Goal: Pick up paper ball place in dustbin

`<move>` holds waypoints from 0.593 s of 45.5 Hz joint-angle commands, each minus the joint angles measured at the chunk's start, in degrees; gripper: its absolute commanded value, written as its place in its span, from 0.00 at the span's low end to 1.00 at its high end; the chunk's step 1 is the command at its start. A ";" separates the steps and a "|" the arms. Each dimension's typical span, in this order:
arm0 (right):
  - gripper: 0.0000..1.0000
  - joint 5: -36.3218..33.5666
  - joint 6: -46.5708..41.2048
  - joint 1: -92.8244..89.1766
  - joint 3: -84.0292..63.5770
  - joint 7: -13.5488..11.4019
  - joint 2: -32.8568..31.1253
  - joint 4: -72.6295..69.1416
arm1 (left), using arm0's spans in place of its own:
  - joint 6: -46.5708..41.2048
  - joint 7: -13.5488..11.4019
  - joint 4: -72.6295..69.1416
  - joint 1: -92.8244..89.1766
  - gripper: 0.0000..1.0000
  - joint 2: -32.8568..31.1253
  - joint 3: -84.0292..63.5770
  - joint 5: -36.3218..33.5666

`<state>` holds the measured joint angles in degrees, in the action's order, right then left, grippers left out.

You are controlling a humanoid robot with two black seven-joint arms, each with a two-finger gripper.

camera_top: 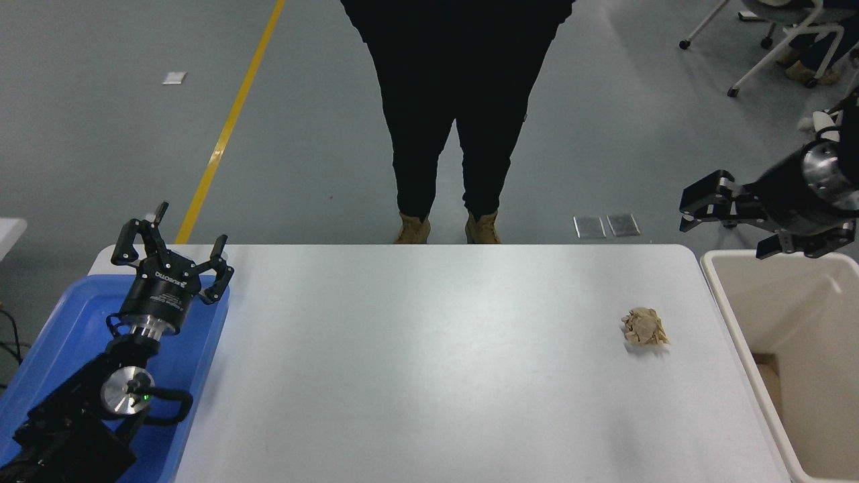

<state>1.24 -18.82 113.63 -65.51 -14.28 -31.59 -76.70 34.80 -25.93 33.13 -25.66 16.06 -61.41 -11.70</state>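
paper ball [644, 327] (one), one dustbin [731, 322] — apart

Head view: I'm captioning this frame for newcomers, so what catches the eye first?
A tan paper ball lies alone on the white table, near its right end beside the cream dustbin. The open right gripper hangs above the bin's far corner. A person in black stands at the far edge.
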 commanded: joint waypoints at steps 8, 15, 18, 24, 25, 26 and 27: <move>1.00 -0.80 16.27 -28.98 7.75 0.04 9.17 18.68 | 0.00 0.00 0.00 0.00 0.98 -0.06 -0.03 0.01; 1.00 -0.80 18.03 -35.22 12.33 0.04 11.02 23.08 | 0.00 0.00 0.00 0.00 0.98 -0.06 -0.03 0.01; 1.00 -0.80 18.30 -37.25 13.73 0.04 11.64 24.49 | 0.00 0.00 0.00 0.00 0.98 -0.06 -0.03 0.01; 1.00 -0.80 19.00 -43.04 17.95 0.04 13.65 30.10 | 0.00 0.00 0.00 0.00 0.98 -0.06 -0.03 0.01; 1.00 -0.80 19.09 -43.92 18.65 0.04 14.01 31.33 | 0.00 0.00 0.00 0.00 0.98 0.02 -0.03 0.01; 1.00 -0.80 19.26 -44.89 19.27 0.04 14.44 32.56 | 0.00 0.00 0.00 0.00 0.98 -0.06 -0.03 0.01; 1.00 -0.80 19.26 -45.77 19.71 0.04 14.88 33.71 | 0.00 0.00 0.00 0.00 0.98 0.02 0.06 0.01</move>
<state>0.47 -1.94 78.56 -52.51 -14.26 -20.57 -53.08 34.80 -25.93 33.13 -25.67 16.05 -61.41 -11.70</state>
